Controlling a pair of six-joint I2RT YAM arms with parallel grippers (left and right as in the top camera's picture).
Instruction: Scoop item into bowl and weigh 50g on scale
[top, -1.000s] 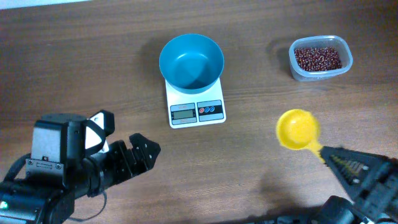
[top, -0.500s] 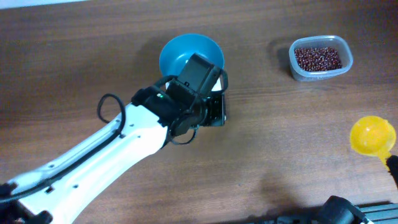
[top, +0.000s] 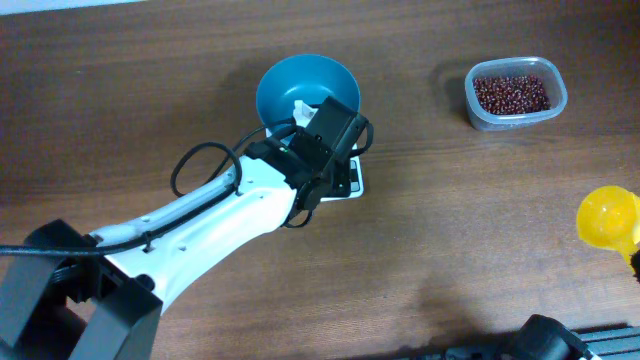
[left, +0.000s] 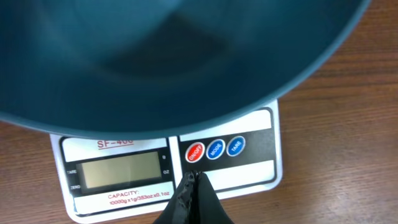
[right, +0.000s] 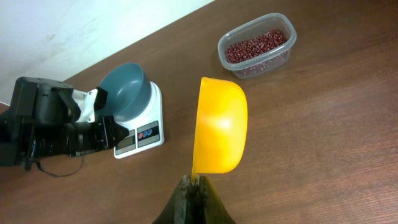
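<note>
Over the wooden table (top: 450, 230), the left gripper (left: 194, 180), pinched shut, is hovering at the red button (left: 194, 152) of the scale (left: 255, 175), which is carrying the empty bowl (left: 155, 56). It is probably powering on; next, a light press. The right gripper (right: 191, 184) is clamping the scoop (right: 219, 127), with the beans (top: 511, 93) sitting in their tub (top: 470, 103).

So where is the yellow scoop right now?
Overhead, the scoop sits at the far right edge, below the bean tub, held by the right gripper.

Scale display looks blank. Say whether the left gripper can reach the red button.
Probably yes: the left gripper, shut, hangs just short of the red button, which the bowl leaves uncovered.
</note>
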